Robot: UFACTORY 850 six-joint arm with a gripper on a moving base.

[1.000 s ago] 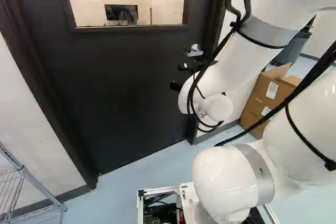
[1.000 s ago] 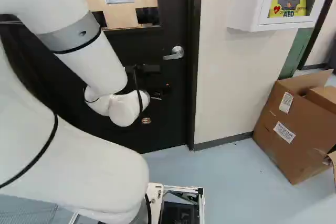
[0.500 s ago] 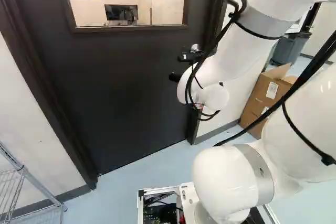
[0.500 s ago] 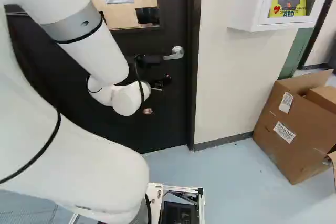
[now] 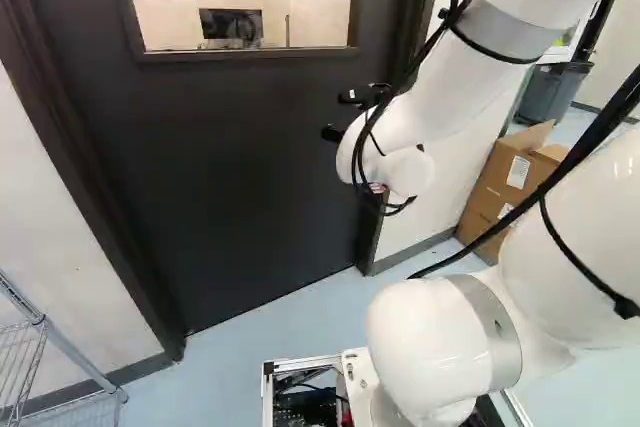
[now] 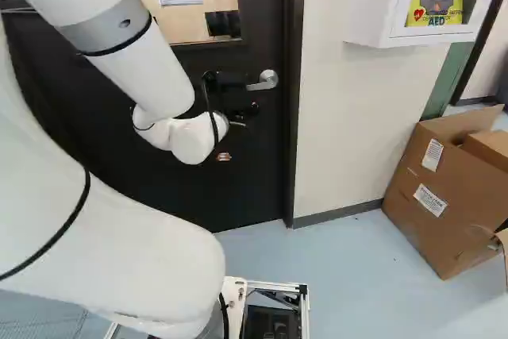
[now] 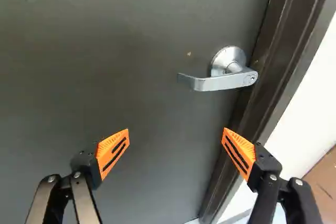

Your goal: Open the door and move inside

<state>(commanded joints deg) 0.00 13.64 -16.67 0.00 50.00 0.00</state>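
In the right base view my gripper (image 6: 248, 109) is a dark shape against the dark door (image 6: 238, 188), close below the silver lever handle (image 6: 263, 80). The wrist view shows the gripper (image 7: 176, 136) wide open, orange pads apart, nothing between them. Ahead of the fingers, nearer the one on the door frame's side, is the lever handle (image 7: 223, 80), roughly level and untouched. The door (image 5: 250, 167) stands closed in its frame. In the left base view the wrist hides most of the handle.
The door frame (image 6: 293, 117) borders a pale wall (image 6: 357, 117) with a white AED cabinet (image 6: 381, 5). Cardboard boxes (image 6: 444, 188) stand on the floor at the right of the right base view. A wire rack (image 5: 40, 347) stands at the left of the left base view.
My wrist and gripper have risen toward the height of the handle, moving slightly toward it in the right base view. The base and the door have not moved.
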